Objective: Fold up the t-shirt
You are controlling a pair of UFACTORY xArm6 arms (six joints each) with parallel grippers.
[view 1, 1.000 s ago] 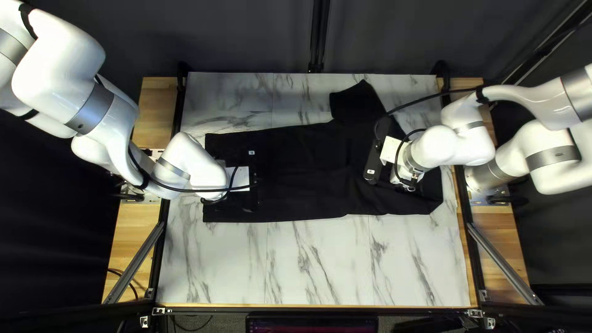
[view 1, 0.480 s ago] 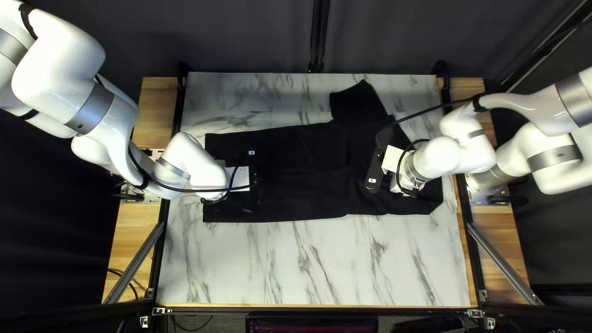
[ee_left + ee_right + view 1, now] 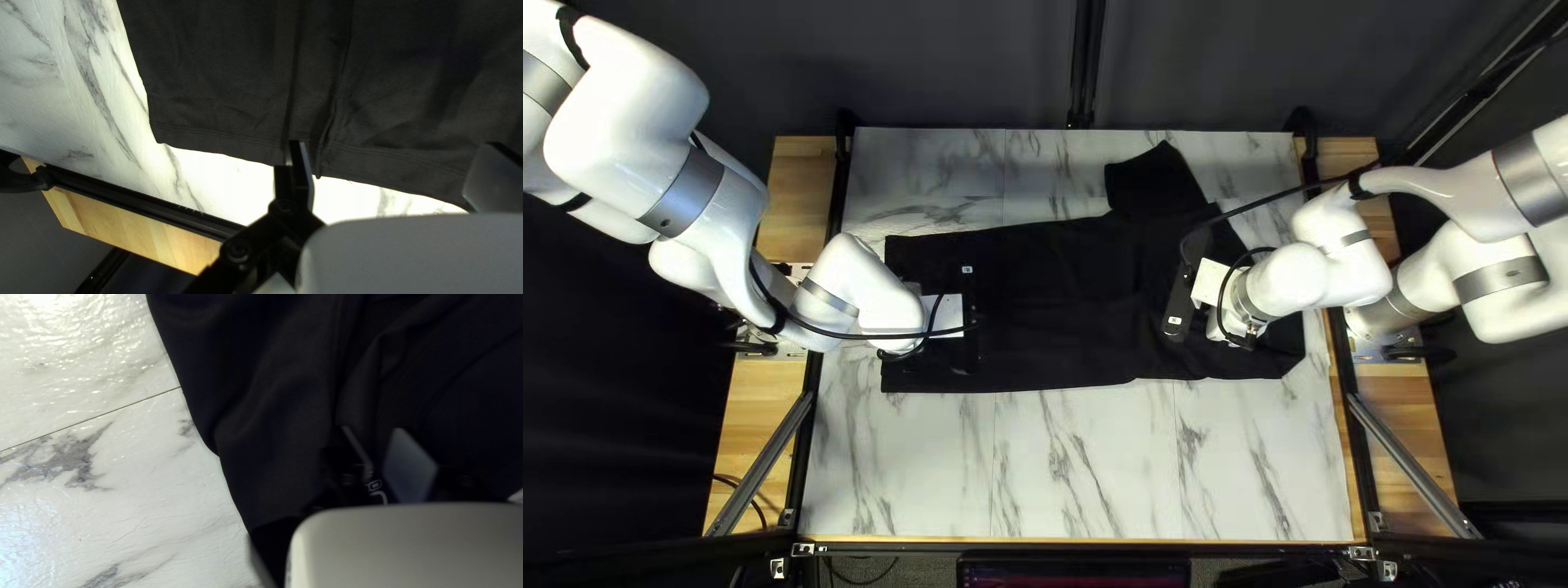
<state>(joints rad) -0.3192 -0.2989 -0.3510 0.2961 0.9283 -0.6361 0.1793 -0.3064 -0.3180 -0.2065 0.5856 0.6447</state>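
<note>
T-shirt (image 3: 1067,299): black, lying lengthwise across the worktop (image 3: 1100,468), hem end at the left of the top left view. One sleeve (image 3: 1158,183) sticks out toward the far edge, over by the right arm (image 3: 1296,278). Body mostly flat, some soft wrinkles toward the right arm's end.

Left gripper (image 3: 968,321): above the hem end. Left wrist view has the jaws wide apart, with the stitched hem (image 3: 218,134) running along just ahead and marble surface showing between hem and gripper. Two fabric edges run lengthwise ahead of the nearer-in jaw. Contact with cloth: can't tell.

Right gripper (image 3: 1182,289): over the shirt's other end. Right wrist view shows the jaws apart, narrower gap than the left pair, nothing clamped that I can see. Loose folds under and ahead of them; the shirt's outer edge runs off to one side, bare marble pattern beyond it.

Surroundings: wooden boards (image 3: 757,403) along both sides, dark curtain (image 3: 958,71) behind, monitor (image 3: 1073,573) at the near edge.
</note>
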